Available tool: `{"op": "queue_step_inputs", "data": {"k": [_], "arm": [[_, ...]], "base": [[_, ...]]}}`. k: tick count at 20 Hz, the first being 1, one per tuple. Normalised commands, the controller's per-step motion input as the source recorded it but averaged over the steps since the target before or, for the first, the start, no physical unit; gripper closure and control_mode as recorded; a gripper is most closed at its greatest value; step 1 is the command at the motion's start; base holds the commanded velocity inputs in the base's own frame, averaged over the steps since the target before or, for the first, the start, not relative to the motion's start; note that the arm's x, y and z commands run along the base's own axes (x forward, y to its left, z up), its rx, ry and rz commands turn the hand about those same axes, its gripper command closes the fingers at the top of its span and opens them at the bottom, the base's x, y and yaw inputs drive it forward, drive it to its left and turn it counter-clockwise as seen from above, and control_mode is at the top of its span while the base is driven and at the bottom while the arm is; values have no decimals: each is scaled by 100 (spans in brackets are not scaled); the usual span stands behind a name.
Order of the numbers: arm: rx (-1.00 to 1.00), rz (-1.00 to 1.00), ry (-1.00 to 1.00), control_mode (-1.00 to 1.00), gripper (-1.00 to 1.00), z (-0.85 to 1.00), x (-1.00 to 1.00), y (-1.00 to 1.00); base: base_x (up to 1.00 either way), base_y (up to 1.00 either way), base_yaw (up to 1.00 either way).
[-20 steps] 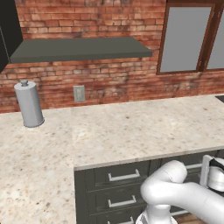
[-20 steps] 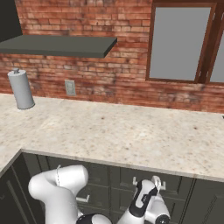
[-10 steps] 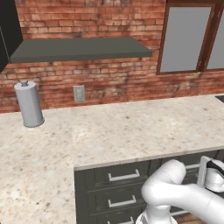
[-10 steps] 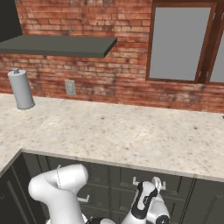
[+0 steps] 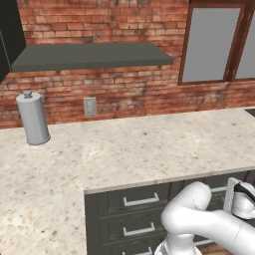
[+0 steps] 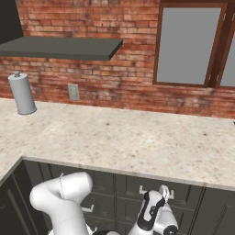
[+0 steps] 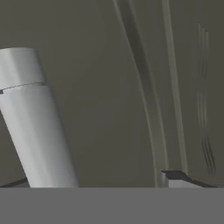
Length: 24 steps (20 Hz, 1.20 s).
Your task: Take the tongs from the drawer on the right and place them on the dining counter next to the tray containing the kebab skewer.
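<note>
My gripper is low, right up against the dark charcoal front of the drawer, which is closed. The drawer's silver bar handle crosses the hand view at the left and lies between my fingers. One dark fingertip stands well clear of it on the right, so the jaws are wide apart. From the right base view the gripper sits at the handle, under the edge of the beige worktop. The tongs are hidden. The dining counter, the tray and the kebab skewer are out of view.
A grey cylinder stands on the worktop at the far left by the brick wall. Further drawers with short silver handles lie left of my arm. A dark shelf and a window hang above.
The hand has shifted only very slightly at the drawer front. Nothing else has moved.
</note>
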Motion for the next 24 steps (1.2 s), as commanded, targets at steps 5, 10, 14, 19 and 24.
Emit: {"op": "queue_step_inputs", "data": {"k": [5,10,14,19,24], "arm": [[0,0,0,-100,100,0,0,0],[0,0,0,-100,100,0,0,0],[0,0,0,-100,100,0,-10,0],[0,-1,0,-100,100,0,-43,0],[0,-6,0,-100,100,0,-63,-2]], "base": [[0,0,0],[0,0,0],[0,0,0],[0,0,0],[0,0,0]]}}
